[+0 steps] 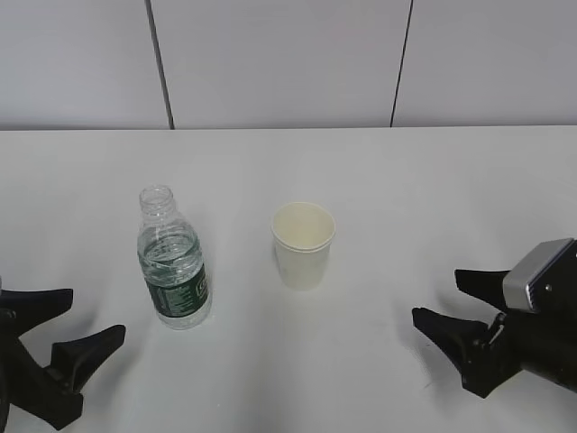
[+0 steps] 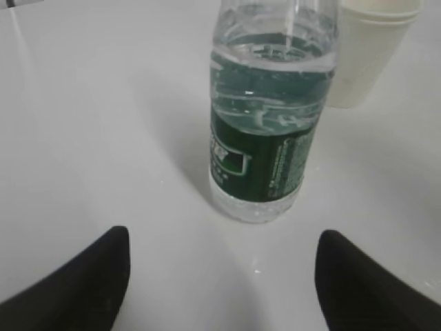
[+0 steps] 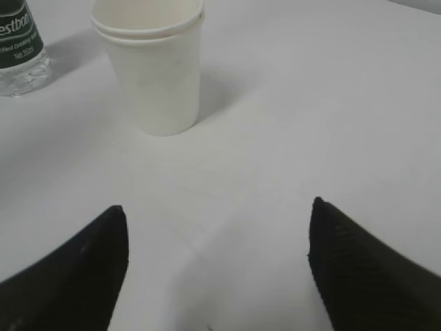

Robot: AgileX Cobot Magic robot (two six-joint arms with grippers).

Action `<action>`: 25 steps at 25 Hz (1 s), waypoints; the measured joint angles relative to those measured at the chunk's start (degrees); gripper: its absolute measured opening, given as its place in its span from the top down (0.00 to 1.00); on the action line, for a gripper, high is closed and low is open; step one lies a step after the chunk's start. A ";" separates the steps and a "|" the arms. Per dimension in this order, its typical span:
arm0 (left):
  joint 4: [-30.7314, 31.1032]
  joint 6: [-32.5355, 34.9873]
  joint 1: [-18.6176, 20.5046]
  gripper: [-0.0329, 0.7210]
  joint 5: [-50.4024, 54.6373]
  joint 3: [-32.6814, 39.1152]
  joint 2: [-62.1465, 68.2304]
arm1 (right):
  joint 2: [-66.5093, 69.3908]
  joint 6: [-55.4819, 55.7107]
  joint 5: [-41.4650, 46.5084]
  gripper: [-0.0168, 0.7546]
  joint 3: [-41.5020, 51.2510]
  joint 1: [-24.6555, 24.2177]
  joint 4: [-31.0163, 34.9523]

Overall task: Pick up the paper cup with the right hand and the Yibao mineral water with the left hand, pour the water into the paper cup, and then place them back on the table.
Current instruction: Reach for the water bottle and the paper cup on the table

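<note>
Nearest to the exterior camera are the two grippers, low at the front edge of the table (image 1: 379,180), one at each corner. On the left side the left hand (image 1: 65,323) has its two black fingers spread wide and holds nothing; the Yibao mineral water (image 1: 173,262) stands upright a little ahead of its fingertips, apart from them. From the left wrist view this bottle (image 2: 269,124) is straight in front of the gap between the fingers, capless, about half full of water (the dark green label goes around its lower part). On the right side the right hand (image 1: 451,302) is also wide open and empty. Well ahead of it, toward the middle of the table, stands the paper cup (image 1: 304,244), upright with its mouth up. From the right wrist view the cup (image 3: 155,76) is ahead and somewhat to the left of the open fingers, not touching them, and the bottle's base appears beyond it at the far left.
</note>
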 joint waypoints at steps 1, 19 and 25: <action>0.86 0.00 0.00 0.27 0.00 -0.49 0.00 | 0.34 -0.31 0.00 0.15 -0.56 0.00 -0.52; 9.78 -4.34 -0.05 0.15 -0.19 -13.70 12.15 | 0.65 -0.67 -0.34 0.12 -2.69 0.00 -3.01; 11.09 -6.21 -2.30 0.15 -0.14 -19.08 15.53 | 0.65 -0.67 -0.34 0.12 -2.69 0.00 -3.01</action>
